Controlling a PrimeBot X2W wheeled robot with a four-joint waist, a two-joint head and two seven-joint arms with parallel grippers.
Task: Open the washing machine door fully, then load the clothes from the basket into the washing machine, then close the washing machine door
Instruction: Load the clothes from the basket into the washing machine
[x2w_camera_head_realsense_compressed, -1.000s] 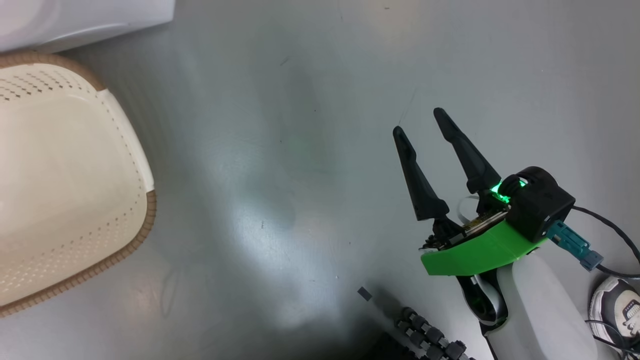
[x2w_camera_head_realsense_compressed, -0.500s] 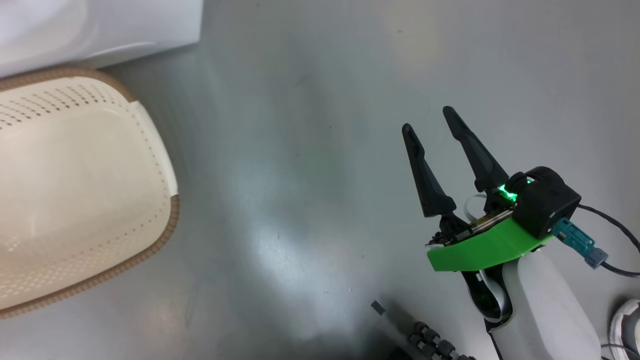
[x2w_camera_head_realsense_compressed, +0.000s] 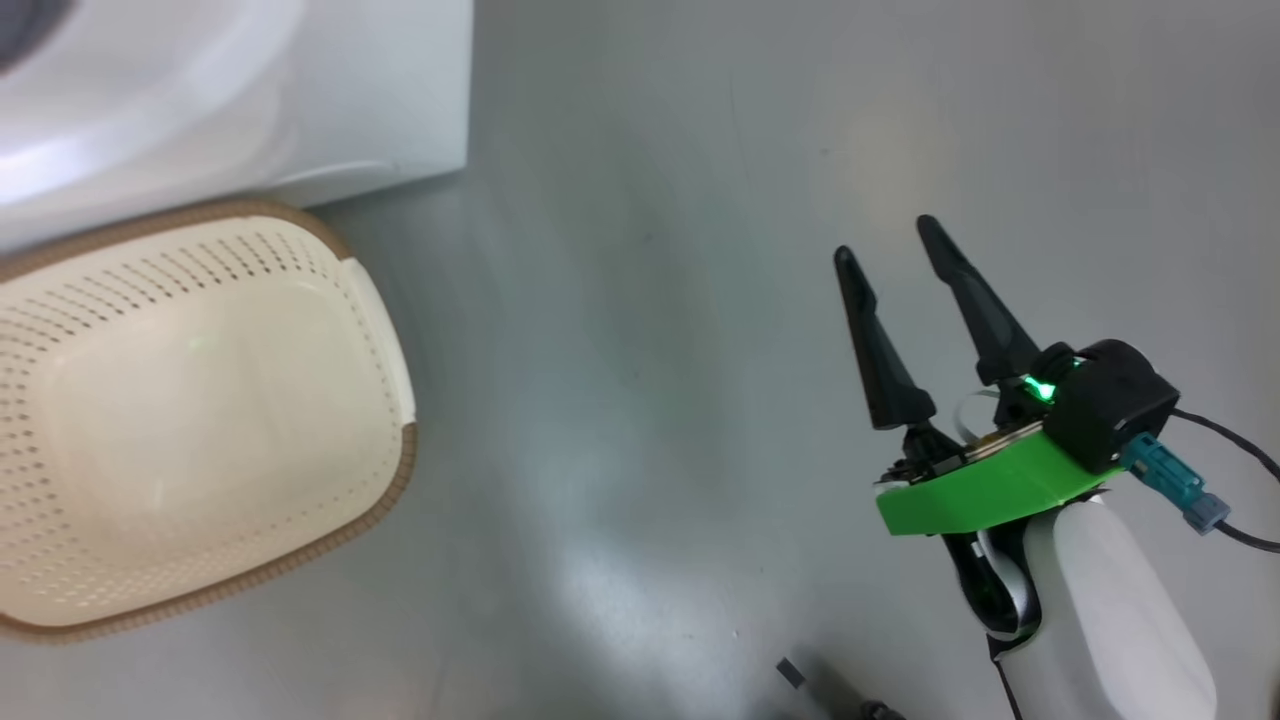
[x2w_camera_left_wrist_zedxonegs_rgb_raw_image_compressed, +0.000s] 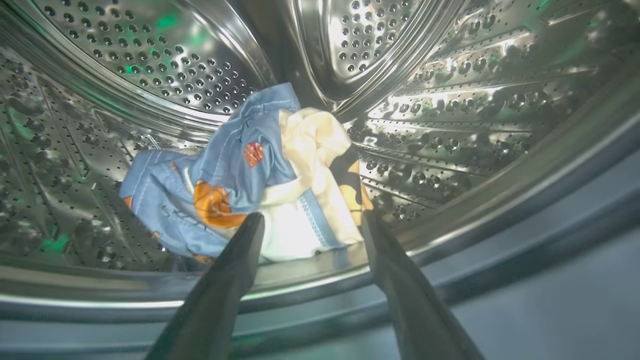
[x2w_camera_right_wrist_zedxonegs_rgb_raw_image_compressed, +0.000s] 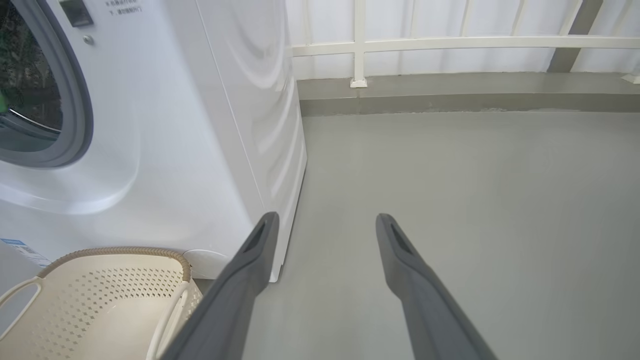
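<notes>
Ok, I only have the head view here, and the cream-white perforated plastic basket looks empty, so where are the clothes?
Observer: In the left wrist view the small soft clothes, blue, cream-white and orange-tan, lie bunched in the perforated steel drum.
Operator: Is the left gripper holding any of them?
Observer: No. The left gripper is open, with its long dark fingers apart and their tips pointing at the pile.
Operator: And is the machine's mouth covered?
Observer: No. The right wrist view shows the grey rubber gasket of the big white washing machine uncovered, with the basket at the machine's foot.
</notes>
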